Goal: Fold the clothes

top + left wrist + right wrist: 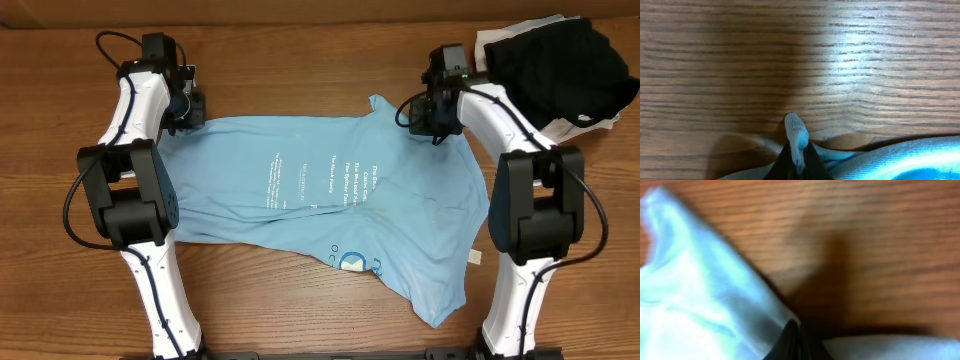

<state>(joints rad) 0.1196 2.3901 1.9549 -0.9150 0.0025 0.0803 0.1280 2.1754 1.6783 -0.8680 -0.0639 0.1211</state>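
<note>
Both arms reach forward from their bases with elbows bent and wrists tipped down onto the table (300,50). The left claw (187,112) is clamped on a pinch of the shirt (300,190), and a nub of cloth pokes out past its fingers (781,170). The right claw (437,128) is pressed together on the shirt's edge. The shirt lies spread between the two claws and back toward the bases. Its white print is too small to read. A black garment (560,60) lies to the right of the right claw.

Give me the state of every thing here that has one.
T-shirt: spread out, wrinkled, print up, not folded.
Left jaws: shut on the T-shirt's edge.
Right jaws: shut on the T-shirt's edge.
Black garment: heaped loosely.
White garment: mostly covered by the black one.
</note>
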